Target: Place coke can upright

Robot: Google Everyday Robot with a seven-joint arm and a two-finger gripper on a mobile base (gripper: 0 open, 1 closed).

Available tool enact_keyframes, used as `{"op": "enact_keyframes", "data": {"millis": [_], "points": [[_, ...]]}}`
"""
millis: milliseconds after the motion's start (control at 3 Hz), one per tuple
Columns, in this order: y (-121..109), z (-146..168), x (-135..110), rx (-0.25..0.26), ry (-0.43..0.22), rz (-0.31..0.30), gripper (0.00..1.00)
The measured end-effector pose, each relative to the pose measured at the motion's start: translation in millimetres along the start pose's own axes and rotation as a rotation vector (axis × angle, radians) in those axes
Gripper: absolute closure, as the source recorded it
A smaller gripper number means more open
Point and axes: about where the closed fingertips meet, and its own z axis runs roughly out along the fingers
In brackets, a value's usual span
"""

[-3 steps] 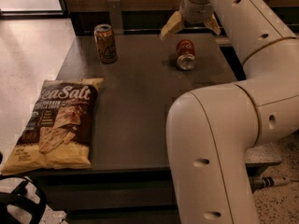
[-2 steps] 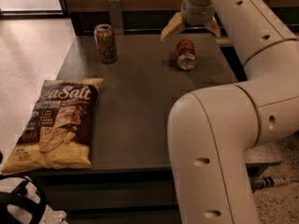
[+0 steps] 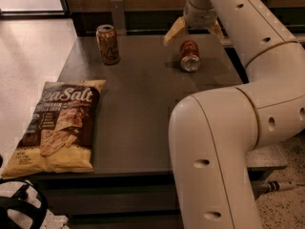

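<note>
The coke can (image 3: 189, 55), red with a silver end facing me, lies on its side at the back right of the dark grey table (image 3: 143, 104). My gripper (image 3: 194, 32) hangs just above and behind the can. It is open, with one yellowish finger (image 3: 174, 30) to the can's left and the other to its right. It does not touch the can.
A tan-gold can (image 3: 108, 44) stands upright at the back left. A bag of sea salt chips (image 3: 58, 124) lies flat at the front left. My own arm (image 3: 224, 142) covers the table's right side. A wooden wall runs behind the table.
The gripper has shifted very slightly; the coke can lies where it was.
</note>
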Motion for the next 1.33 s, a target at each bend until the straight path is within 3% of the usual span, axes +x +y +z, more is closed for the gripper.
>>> {"op": "enact_keyframes", "data": {"millis": [1333], "points": [[9, 32, 5, 0.012, 0.071, -0.039, 0.0]]}}
